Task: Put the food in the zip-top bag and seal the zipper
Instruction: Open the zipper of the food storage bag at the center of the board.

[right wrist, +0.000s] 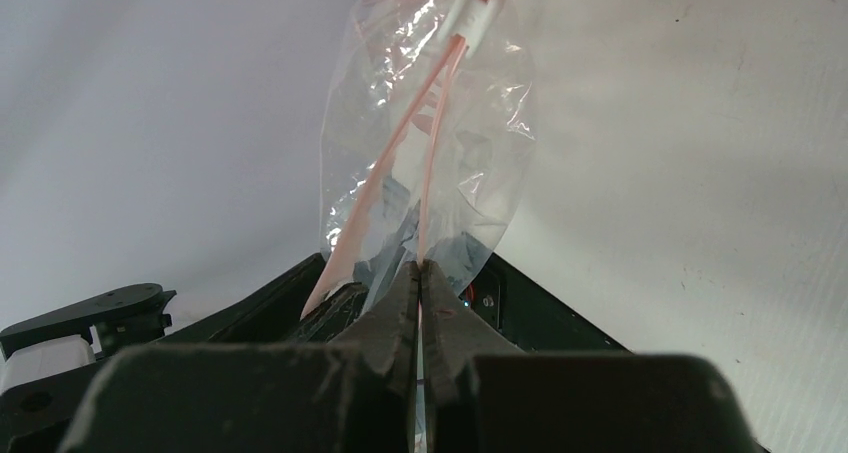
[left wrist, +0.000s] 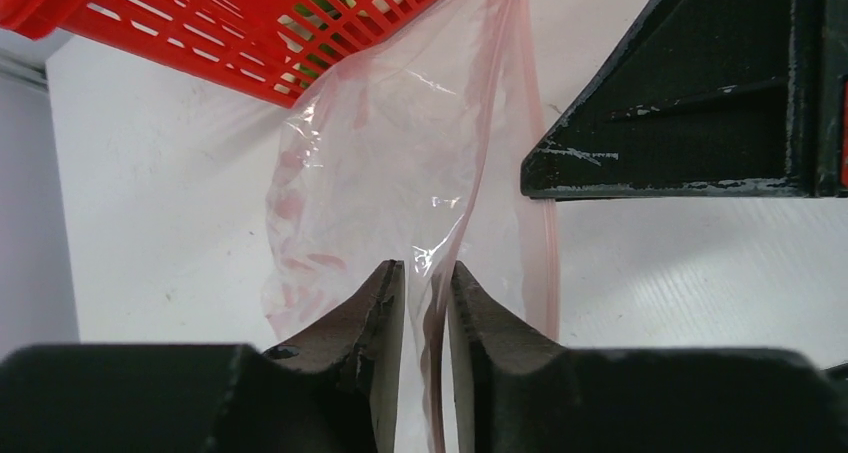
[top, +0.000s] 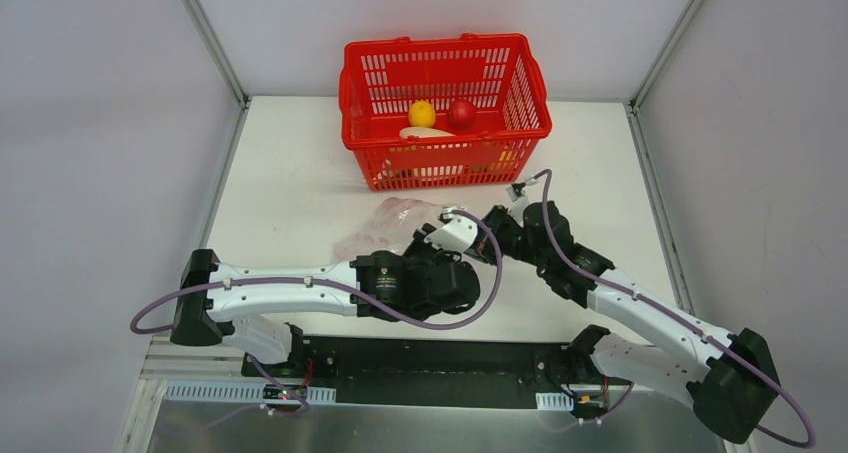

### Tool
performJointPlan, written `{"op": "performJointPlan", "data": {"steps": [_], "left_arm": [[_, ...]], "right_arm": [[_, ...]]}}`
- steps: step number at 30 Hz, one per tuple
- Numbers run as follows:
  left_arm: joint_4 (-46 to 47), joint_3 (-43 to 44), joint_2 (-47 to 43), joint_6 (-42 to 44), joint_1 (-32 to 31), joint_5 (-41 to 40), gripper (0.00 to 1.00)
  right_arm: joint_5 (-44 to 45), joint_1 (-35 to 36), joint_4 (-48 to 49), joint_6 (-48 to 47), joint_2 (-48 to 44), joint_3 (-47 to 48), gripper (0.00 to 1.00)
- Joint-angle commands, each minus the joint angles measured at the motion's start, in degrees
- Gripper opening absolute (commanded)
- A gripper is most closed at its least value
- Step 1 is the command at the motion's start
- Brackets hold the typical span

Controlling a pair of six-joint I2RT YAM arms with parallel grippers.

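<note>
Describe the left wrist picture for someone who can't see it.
The left gripper, fingers apart, straddles the pink zipper of a clear zip-top bag on a white table. A red basket sits behind; the right gripper looms right.

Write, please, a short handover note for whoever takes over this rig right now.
Grippers: the left gripper has its jaws slightly apart, straddling the mouth edge of the zip-top bag without clamping it. The right gripper is shut on the bag's edge, at the zipper.
Things: the bag sits in front of the red basket, with no food visible in it. The yellow ball, red ball and white radish are in the basket.
Done: one side of the bag is gripped.
Left: move the food in and seal the zipper.
</note>
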Motion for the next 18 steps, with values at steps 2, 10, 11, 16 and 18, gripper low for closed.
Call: {"op": "performJointPlan", "data": {"steps": [2,10,11,16,18], "left_arm": [[0.4,-1.0,-1.9,-2.0,0.5,1.1,0.13],[2.8,-3.7,-7.1,-4.1,1.4,0.0,0.0],[2.9,-4.3,-8.2,-4.7,1.6,-0.2,0.0],[2.2,-8.4,-15.2,-8.3,2.9,-2.3,0.0],[4.0,-10.6,-17.5,-8.5,3.1,-1.9,0.0]], "right_arm": [[1.1,0.2,0.7,-0.6,-1.7,3.2,0.0],[2.6,0.2,-4.2,-4.2,-0.7,2.7,0.0],[2.3,0.2,-5.2,-5.3,-0.1,2.7,0.0],[1.3,0.3,-12.2,-9.3,0.5,1.6,0.0],[1.1,0.2,-12.5,-9.8,-0.2,1.0,0.0]]}}
